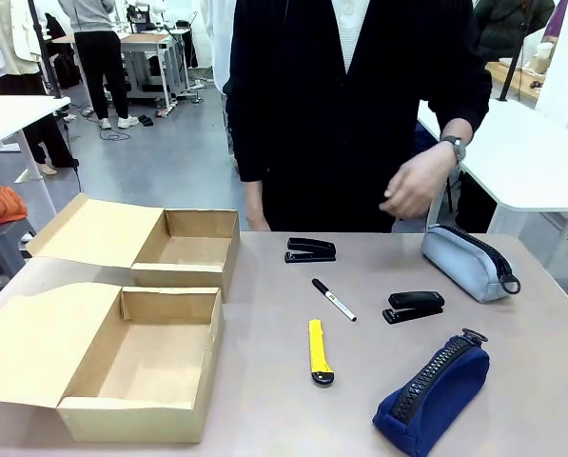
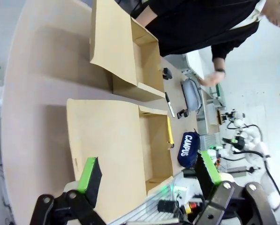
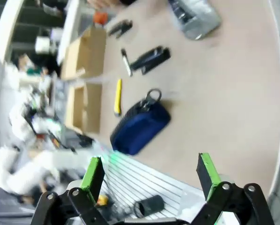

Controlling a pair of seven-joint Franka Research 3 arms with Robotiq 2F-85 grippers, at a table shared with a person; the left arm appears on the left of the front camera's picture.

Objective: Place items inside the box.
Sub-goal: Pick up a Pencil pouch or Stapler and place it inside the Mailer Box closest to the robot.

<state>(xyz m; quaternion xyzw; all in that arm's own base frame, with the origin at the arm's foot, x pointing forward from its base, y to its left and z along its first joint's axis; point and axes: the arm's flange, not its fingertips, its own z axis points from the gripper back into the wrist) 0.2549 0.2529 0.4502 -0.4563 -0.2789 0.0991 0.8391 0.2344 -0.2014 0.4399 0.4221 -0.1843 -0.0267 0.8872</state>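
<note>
The left tool [image 2: 148,169] hangs released, green pads wide apart and gripping nothing. The right tool [image 3: 150,165] is likewise slack and holds nothing.

On the table [image 1: 284,424] the marker [image 1: 333,299] lies about mid-table. Its long axis slants from far-left to near-right, with the black end at the far left.

The navy pouch [image 1: 434,390] sits near-right of the marker, well apart. Its long axis runs near-left to far-right, zip uppermost, pull ring at the far-right end. The near box [image 1: 136,419] stands open to the marker's near-left, its flap spread leftward.

The knife [image 1: 319,350] lies just nearer than the marker, its long axis almost straight near-to-far and its black end toward the robot. The near stapler [image 1: 414,306] rests right of the marker, long axis close to left-right.

The far box [image 1: 184,281] stands open far-left of the marker. The far stapler [image 1: 310,249] lies just beyond the marker, long axis left-right.

The grey pouch [image 1: 466,261] sits far-right of the marker, its long axis running far-left to near-right with the zip pull at the near-right end. Every item lies on the table outside both boxes.

A person's hand [image 1: 415,186] hovers above the table, far-right of the marker.
</note>
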